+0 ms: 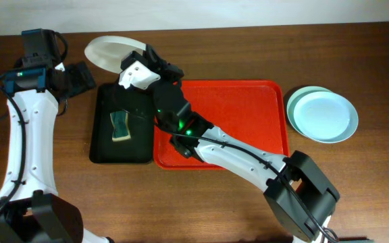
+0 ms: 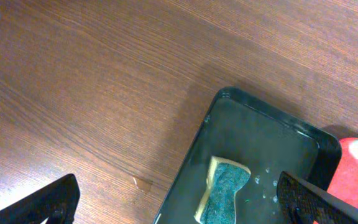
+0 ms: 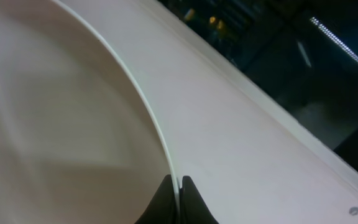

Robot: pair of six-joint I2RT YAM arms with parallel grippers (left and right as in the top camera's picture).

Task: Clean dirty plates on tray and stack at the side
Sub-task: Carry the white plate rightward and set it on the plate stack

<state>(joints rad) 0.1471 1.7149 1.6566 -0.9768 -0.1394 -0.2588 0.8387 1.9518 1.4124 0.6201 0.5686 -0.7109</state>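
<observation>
Brown wood-grain table (image 1: pixel 370 54) fills the overhead view, with a pale wall strip along the far edge.

Large red rectangular plastic tray (image 1: pixel 248 108) with rounded corners and a raised rim sits mid-table. The right arm (image 1: pixel 248 158) lies diagonally across its near left part, reaching toward the far left.

Smaller, narrower black tray (image 1: pixel 103 145) lies just beside the red tray's left edge; whether the two rims touch cannot be told. The left wrist view shows small water droplets (image 2: pixel 266 186) on its floor.

Two pale blue round shallow plates (image 1: pixel 326 115) are stacked on the table just right of the red tray, clear of its rim, the upper one shifted a little toward the near right.

White round shallow plate (image 1: pixel 107 52) is off the red tray, beyond the black tray's far edge. It reads as an oval from above, so it is tilted. Its far rim is clear of the table.

Right gripper (image 1: pixel 130 61) holds that white plate at its near right rim. In the right wrist view the two dark fingers (image 3: pixel 160 205) are pressed together with the thin rim clamped between them.

Left gripper (image 1: pixel 83 77) hangs over bare table near the black tray's far left corner, holding nothing. Its fingers stand wide apart at the two lower corners of the left wrist view.

Green-and-yellow sponge (image 1: pixel 120 126), pinched at the waist, lies flat inside the black tray, green face up.
</observation>
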